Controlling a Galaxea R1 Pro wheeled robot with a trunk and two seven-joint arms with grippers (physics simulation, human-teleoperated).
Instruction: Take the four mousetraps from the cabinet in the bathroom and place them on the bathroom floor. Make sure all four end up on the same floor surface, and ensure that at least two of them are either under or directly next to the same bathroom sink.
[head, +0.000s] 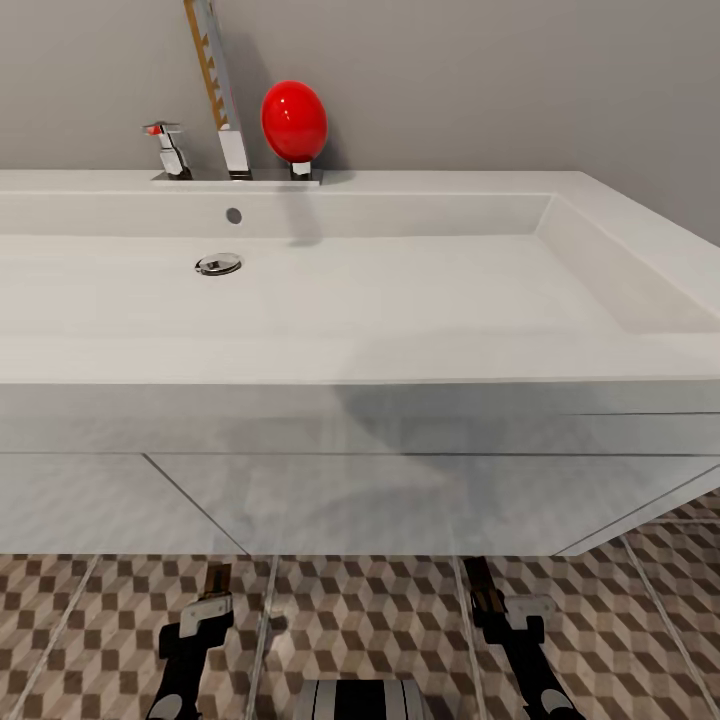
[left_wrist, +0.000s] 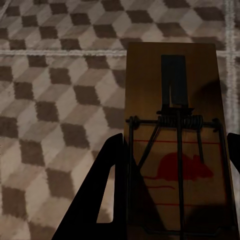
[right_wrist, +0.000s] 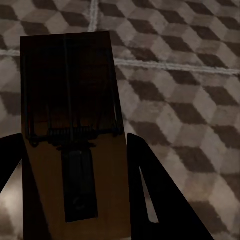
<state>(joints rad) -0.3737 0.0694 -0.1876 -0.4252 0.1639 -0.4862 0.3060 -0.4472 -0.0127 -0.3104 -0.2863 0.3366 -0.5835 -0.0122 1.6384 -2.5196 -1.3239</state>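
My left gripper (head: 207, 607) is shut on a mousetrap (head: 217, 578), a small wooden board that sticks out ahead of its fingers over the bathroom floor (head: 380, 610). In the left wrist view that mousetrap (left_wrist: 172, 85) shows its spring, its bar and a red mouse mark between the dark fingers (left_wrist: 107, 200) of the left gripper (left_wrist: 175, 140). My right gripper (head: 503, 607) is shut on a second mousetrap (head: 482, 583). In the right wrist view this mousetrap (right_wrist: 70, 100) lies in shadow in the right gripper (right_wrist: 75, 140). Both hang low in front of the white bathroom sink (head: 300, 300). The cabinet is in view.
The wide white sink sits on a white vanity (head: 350, 480) whose front reaches down close to the floor. At its back are a chrome tap (head: 172, 150) and a red egg-shaped object (head: 294, 120). Cube-pattern tiles run under both grippers.
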